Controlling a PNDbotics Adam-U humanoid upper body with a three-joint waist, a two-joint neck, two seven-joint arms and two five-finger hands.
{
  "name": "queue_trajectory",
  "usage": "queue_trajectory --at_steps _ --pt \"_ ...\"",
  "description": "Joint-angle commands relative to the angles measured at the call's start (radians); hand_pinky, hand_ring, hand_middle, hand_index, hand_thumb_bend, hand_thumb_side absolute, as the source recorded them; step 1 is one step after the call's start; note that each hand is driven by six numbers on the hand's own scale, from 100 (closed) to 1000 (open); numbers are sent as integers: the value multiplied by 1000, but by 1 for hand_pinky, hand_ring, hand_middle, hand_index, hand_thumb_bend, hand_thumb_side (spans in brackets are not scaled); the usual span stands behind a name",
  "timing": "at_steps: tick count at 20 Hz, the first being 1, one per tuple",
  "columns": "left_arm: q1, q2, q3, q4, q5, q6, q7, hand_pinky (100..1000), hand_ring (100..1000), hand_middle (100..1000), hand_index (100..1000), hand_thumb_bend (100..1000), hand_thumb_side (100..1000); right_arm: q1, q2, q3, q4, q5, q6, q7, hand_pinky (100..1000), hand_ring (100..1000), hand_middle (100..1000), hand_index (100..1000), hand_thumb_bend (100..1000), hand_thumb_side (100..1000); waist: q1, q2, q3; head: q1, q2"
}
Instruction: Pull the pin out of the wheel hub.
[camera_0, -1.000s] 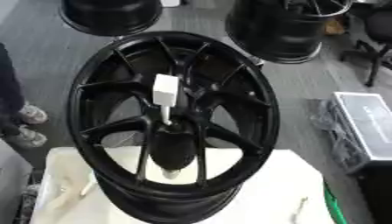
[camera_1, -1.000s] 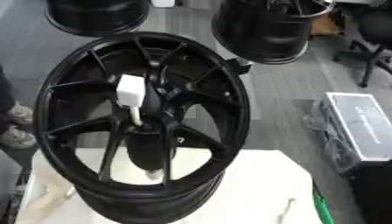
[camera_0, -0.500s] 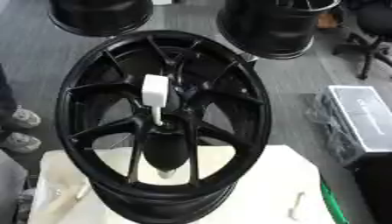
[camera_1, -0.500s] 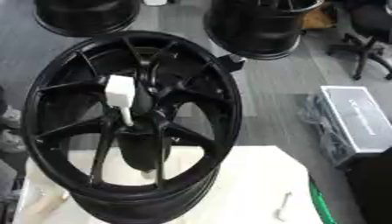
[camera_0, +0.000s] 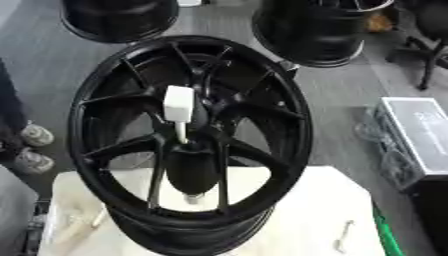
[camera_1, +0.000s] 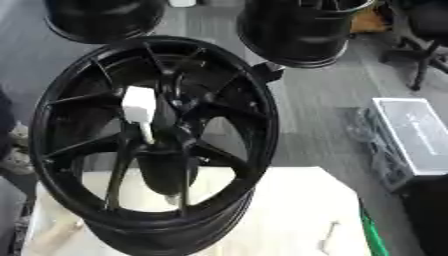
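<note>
A black spoked wheel (camera_0: 188, 135) lies flat on a cream-covered table (camera_0: 297, 210), its face turned toward me. From its hub (camera_0: 197, 117) a white pin (camera_0: 178, 106) sticks out, with a blocky white head and a thin white shaft running down to the hub. Neither of my hands shows in either eye view.
Two more black wheels (camera_0: 114, 17) (camera_0: 315, 27) stand raised above the grey floor behind. A grey case (camera_0: 420, 140) lies on the floor to the right. A small pale tool (camera_0: 343, 235) lies on the table at the lower right. A person's shoes (camera_0: 26, 147) show at the left edge.
The whole picture has shifted slightly, so the camera has moved. The wheel and the pin keep the same relation to each other.
</note>
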Motion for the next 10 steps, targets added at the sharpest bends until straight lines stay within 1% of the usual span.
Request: queue_trajectory --at_steps 1,2,4,7,10 --pt "-3 6 7 -17 5 -2 3 549 489 508 644 671 800 -10 34 13 -122 33 -8 -12 714 657 692 833 100 677 5 -14 -1 2 -2" --pt "-3 5 7 -17 6 -2 3 549 489 508 644 671 800 -13 57 22 -166 47 -11 -8 713 654 690 832 100 674 6 -14 -2 1 -2" --pt "-5 3 6 -17 7 -2 3 548 489 508 644 671 799 -20 104 44 -261 69 -23 -2 694 617 658 819 100 633 9 -12 -4 3 -2" --pt "-8 -1 4 -17 7 -3 2 548 488 508 644 671 799 -41 176 89 -393 83 -44 10 681 591 628 805 100 611 15 -6 -6 10 -2" --pt "-10 -5 3 -17 7 -5 1 548 488 508 644 672 798 -61 223 139 -475 75 -53 27 674 579 616 797 100 610 20 0 -6 14 -2"
